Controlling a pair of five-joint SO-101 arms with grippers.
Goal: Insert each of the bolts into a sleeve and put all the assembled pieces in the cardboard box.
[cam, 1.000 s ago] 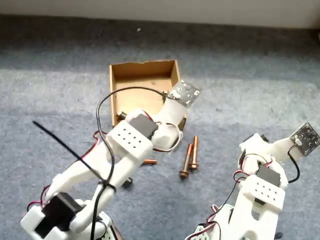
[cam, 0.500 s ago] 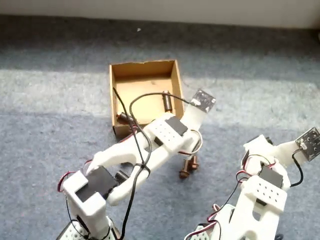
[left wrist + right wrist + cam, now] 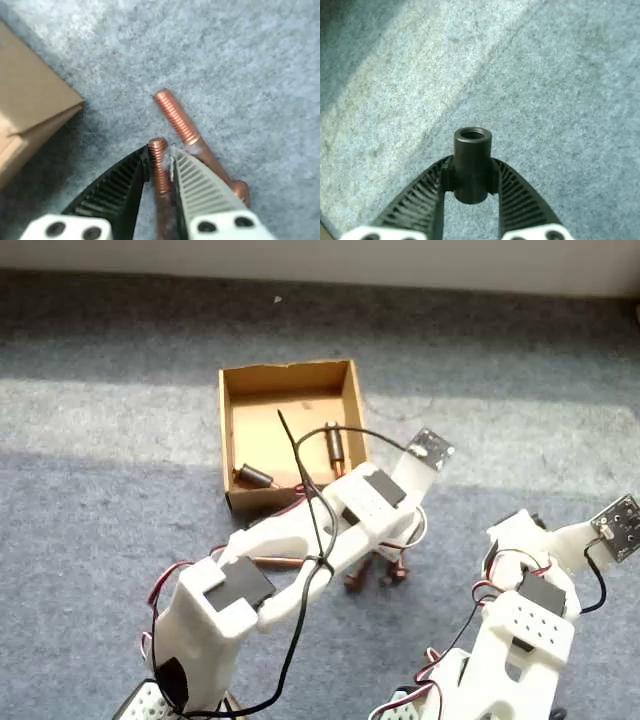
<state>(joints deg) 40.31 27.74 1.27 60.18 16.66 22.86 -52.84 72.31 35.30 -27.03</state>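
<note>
My left gripper (image 3: 159,151) is down on the carpet, its jaws closed around the threaded end of a copper bolt (image 3: 160,175). A second bolt (image 3: 182,125) lies right beside it, touching the white finger (image 3: 192,180). From above, these bolts (image 3: 378,570) poke out from under the left arm, just in front of the cardboard box (image 3: 352,405). The box holds two assembled pieces (image 3: 334,445) (image 3: 253,476). My right gripper (image 3: 471,172) is shut on a black sleeve (image 3: 472,155), held upright above bare carpet.
A further bolt (image 3: 275,562) lies on the carpet in front of the box, beside the left arm. A box corner (image 3: 30,115) sits close to the left gripper. The right arm (image 3: 525,615) stands at the front right. Grey carpet spreads all around.
The left arm has swung from over the box to the right and forward, down onto the loose bolts, uncovering the box's inside. The right arm has barely shifted.
</note>
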